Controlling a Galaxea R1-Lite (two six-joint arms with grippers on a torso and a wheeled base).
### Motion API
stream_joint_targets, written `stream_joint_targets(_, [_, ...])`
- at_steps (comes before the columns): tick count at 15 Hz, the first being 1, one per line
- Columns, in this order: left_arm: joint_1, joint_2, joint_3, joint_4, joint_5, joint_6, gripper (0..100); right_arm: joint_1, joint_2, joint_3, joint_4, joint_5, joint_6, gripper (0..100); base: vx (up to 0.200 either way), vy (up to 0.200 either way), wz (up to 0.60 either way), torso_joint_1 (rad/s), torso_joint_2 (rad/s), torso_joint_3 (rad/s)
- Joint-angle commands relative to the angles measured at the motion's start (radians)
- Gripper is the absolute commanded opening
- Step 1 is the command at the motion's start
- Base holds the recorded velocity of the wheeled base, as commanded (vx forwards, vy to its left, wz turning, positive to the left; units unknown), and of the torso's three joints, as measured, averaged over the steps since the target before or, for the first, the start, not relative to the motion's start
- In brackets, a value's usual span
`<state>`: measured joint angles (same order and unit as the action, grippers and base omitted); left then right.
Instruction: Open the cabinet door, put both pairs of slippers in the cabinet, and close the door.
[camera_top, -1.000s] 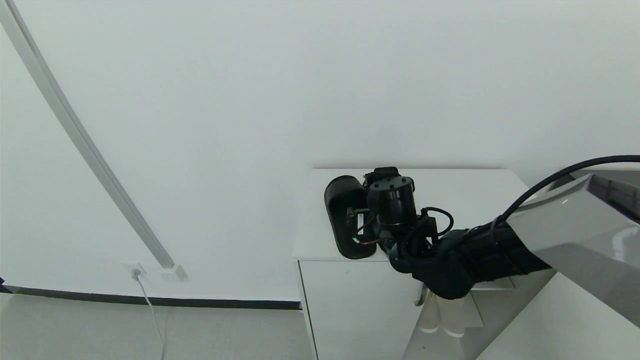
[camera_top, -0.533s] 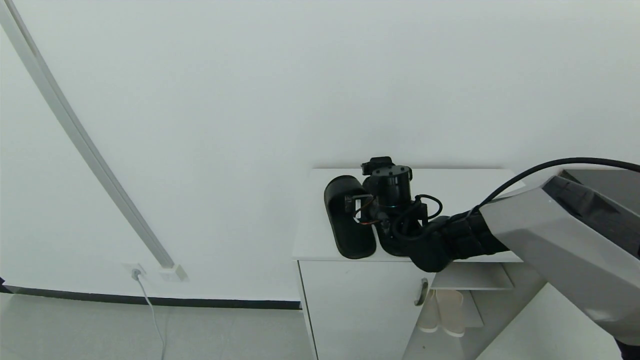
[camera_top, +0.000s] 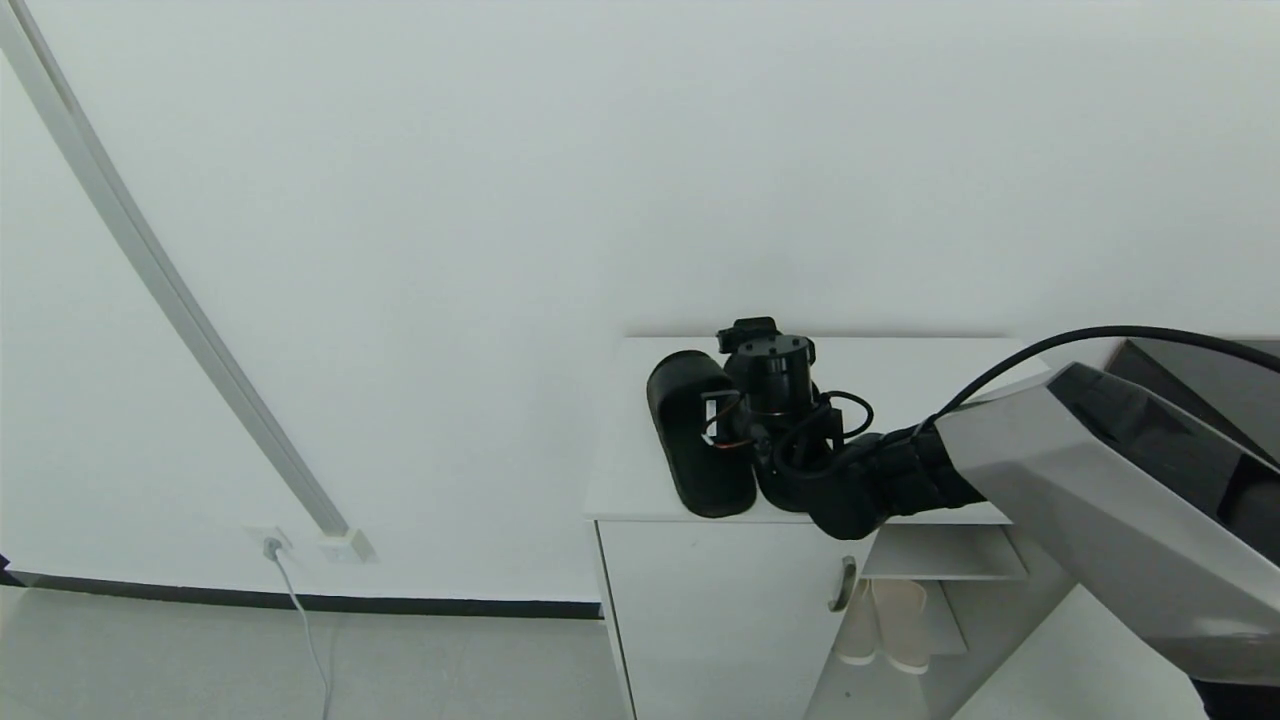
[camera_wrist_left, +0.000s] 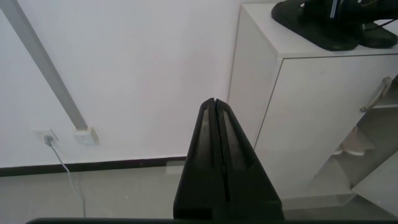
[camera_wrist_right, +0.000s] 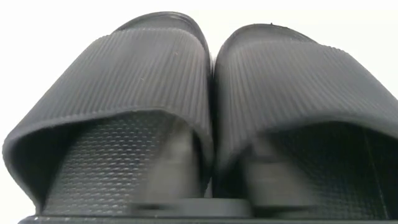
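A pair of black slippers (camera_top: 690, 440) lies side by side on top of the white cabinet (camera_top: 930, 370). My right arm (camera_top: 870, 480) is over the pair and hides most of the right slipper. In the right wrist view my right gripper (camera_wrist_right: 221, 168) is closing, with one finger inside each black slipper (camera_wrist_right: 143, 93) and the touching inner strap sides between them. A white pair of slippers (camera_top: 885, 625) stands on a lower shelf behind the open right door (camera_top: 1060, 650). My left gripper (camera_wrist_left: 214, 109) is to the left of the cabinet (camera_wrist_left: 311, 93), shut on nothing.
The cabinet's left door (camera_top: 720, 610) is closed, its handle (camera_top: 846, 585) at the inner edge. A slanted wall conduit (camera_top: 150, 260) ends near an outlet with a cable (camera_top: 270, 548) left of the cabinet. Bare floor lies below it.
My right arm has moved a little way over the cabinet top, toward the black slippers. The white slippers below it are still in sight. The black slippers stay put.
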<state>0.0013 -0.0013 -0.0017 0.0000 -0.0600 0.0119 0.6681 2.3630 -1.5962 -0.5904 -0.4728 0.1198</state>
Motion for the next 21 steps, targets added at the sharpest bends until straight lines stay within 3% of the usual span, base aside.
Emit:
stream_joint_targets(1, [0.000, 0.001, 0.000, 0.000, 0.000, 0.000, 0, -0.001, 0.004, -0.001, 0.000, 0.000, 0.000, 0, 0.000, 0.000, 0.00, 0.000, 0.00, 0.000])
stream_joint_targets(8, [0.000, 0.001, 0.000, 0.000, 0.002, 0.000, 0, -0.001, -0.087, 0.048, 0.000, 0.002, -0.002, 0, 0.000, 0.000, 0.00, 0.000, 0.00, 0.000])
stream_joint_targets(11, [0.000, 0.001, 0.000, 0.000, 0.000, 0.000, 0, 0.013, -0.232, 0.203, -0.006, 0.020, -0.011, 0, 0.000, 0.000, 0.00, 0.000, 0.00, 0.000])
stream_joint_targets(12, [0.000, 0.001, 0.000, 0.000, 0.000, 0.000, 0, 0.027, -0.346, 0.351, -0.023, 0.065, -0.011, 0, 0.000, 0.000, 0.00, 0.000, 0.00, 0.000])
stream_joint_targets(16, [0.000, 0.001, 0.000, 0.000, 0.000, 0.002, 0, 0.079, -0.577, 0.680, -0.117, 0.082, -0.012, 0, 0.000, 0.000, 0.00, 0.000, 0.00, 0.000])
stream_joint_targets(21, [0.000, 0.001, 0.000, 0.000, 0.000, 0.002, 0, 0.196, -0.772, 0.883, -0.115, 0.085, -0.003, 0, 0.000, 0.000, 0.00, 0.000, 0.00, 0.000])
